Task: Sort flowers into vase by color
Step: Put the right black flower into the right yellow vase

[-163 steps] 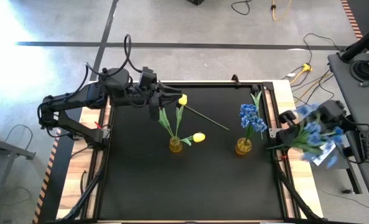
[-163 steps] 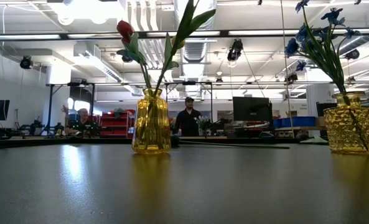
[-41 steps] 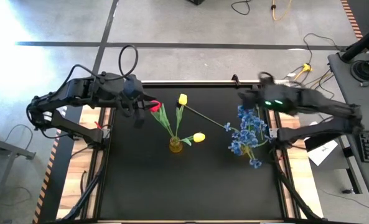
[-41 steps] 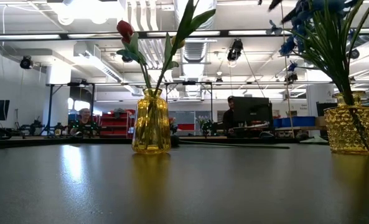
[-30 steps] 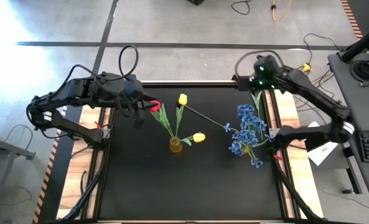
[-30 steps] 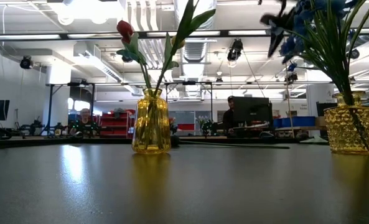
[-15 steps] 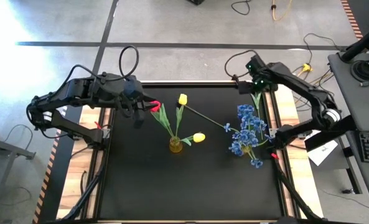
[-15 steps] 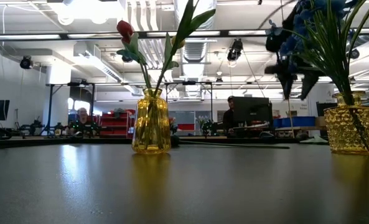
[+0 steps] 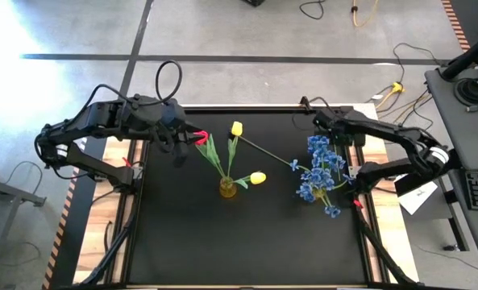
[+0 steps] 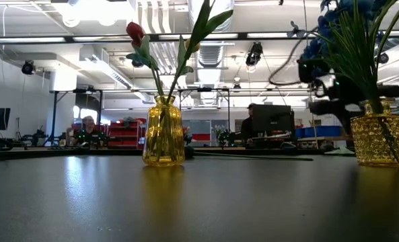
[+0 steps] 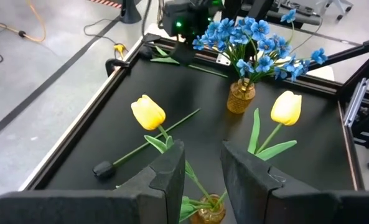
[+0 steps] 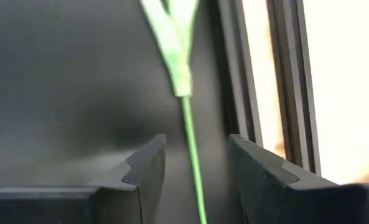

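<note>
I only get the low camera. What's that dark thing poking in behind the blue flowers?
Observer: That's the right hand. From above, it is down at the table's back edge, behind the blue flowers.
Operator: Is it grabbing something?
Observer: Its wrist camera shows a thin green stem lying between its open fingers, not pinched yet.
Operator: Where's the other hand?
Observer: The left hand hangs beside the red tulip, out of your picture.
</note>
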Controlling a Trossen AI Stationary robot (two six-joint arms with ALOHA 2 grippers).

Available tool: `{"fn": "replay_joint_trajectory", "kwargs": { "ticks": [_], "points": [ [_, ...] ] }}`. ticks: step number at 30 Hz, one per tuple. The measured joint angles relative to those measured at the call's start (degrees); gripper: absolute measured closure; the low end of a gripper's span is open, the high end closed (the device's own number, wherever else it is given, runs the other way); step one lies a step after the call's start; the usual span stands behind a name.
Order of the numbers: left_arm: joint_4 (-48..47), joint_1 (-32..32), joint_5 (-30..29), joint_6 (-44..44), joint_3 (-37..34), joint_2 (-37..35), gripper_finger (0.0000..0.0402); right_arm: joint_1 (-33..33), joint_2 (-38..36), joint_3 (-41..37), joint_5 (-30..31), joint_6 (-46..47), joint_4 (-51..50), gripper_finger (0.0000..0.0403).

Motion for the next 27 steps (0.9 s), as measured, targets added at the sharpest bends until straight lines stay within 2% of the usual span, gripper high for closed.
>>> {"fn": "replay_joint_trajectory", "kwargs": {
  "ticks": [6, 12, 16, 22, 27],
  "points": [
    [0.09, 0.04, 0.00, 1.73, 0.00, 0.78, 0.0310, 0.00, -1.43, -9.73, 1.16, 4.20, 11.06, 0.0258],
    [-1.07, 0.04, 0.00, 2.59, 0.00, 0.90, 0.0310, 0.00, -0.02, -15.21, 1.38, 5.92, 20.53, 0.0278],
    [-1.31, 0.04, 0.00, 2.96, 0.00, 0.87, 0.0310, 0.02, 0.39, -16.25, 0.41, 7.04, 21.11, 0.0308],
    [-1.36, 0.02, -0.23, 3.59, 0.07, 0.77, 0.0310, 0.70, -1.23, -16.03, -1.66, 5.93, 20.16, 0.0384],
    [-1.95, 0.03, -0.31, 2.20, 0.07, 0.77, 0.0310, 2.35, -3.70, -14.62, -6.79, 7.08, 12.88, 0.0390]
  ]
}}
